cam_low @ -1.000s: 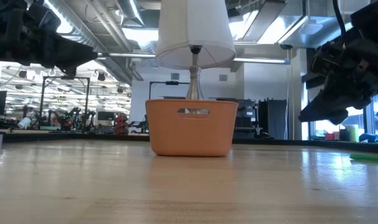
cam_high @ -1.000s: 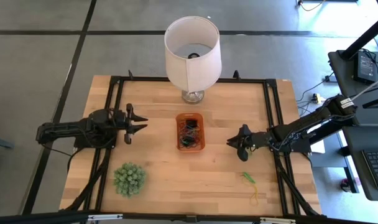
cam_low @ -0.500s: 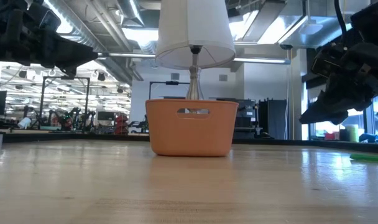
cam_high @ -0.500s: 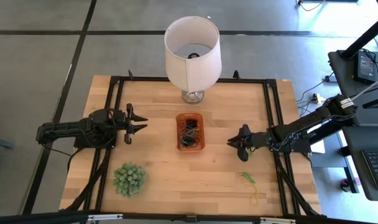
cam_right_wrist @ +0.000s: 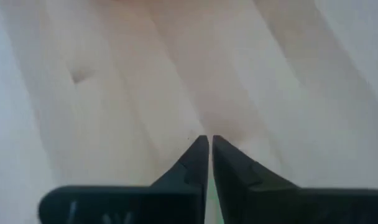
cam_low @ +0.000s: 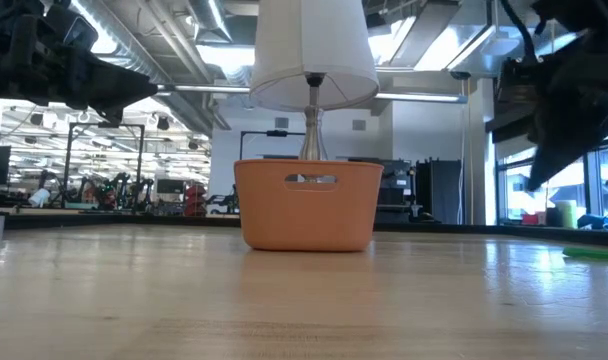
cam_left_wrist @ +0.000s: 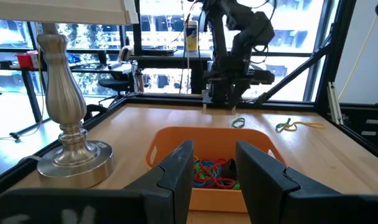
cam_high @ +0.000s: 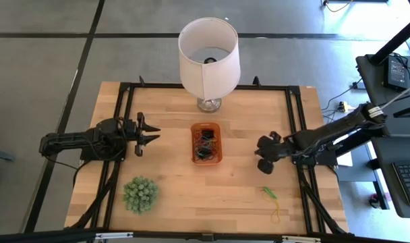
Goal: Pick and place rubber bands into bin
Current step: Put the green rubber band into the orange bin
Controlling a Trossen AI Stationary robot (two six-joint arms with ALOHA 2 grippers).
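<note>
The counter point(cam_high: 225, 196) carries a lamp point(cam_high: 208, 57) behind the orange bin point(cam_high: 206, 142), which holds most bands point(cam_high: 205, 144). Two bands point(cam_high: 271, 201) lie near the front right. Left gripper point(cam_high: 153, 133) hovers spread; right gripper point(cam_right_wrist: 210, 155), pressed nearly together, empty.

A pale wooden plank table point(cam_high: 171, 209) with a black metal frame along its edges carries a small rectangular orange plastic bin point(cam_high: 206, 143) at its middle, with a tangle of coloured rubber bands point(cam_high: 205, 144) inside. A lamp with a white drum shade point(cam_high: 208, 52) and a silvery metal base point(cam_high: 209, 104) stands by the far edge, behind the bin. A spiky green ball plant point(cam_high: 139, 194) sits near the front left corner, and two loose bands, one green point(cam_high: 269, 192) and one yellow point(cam_high: 276, 215), lie near the front right corner.
</note>
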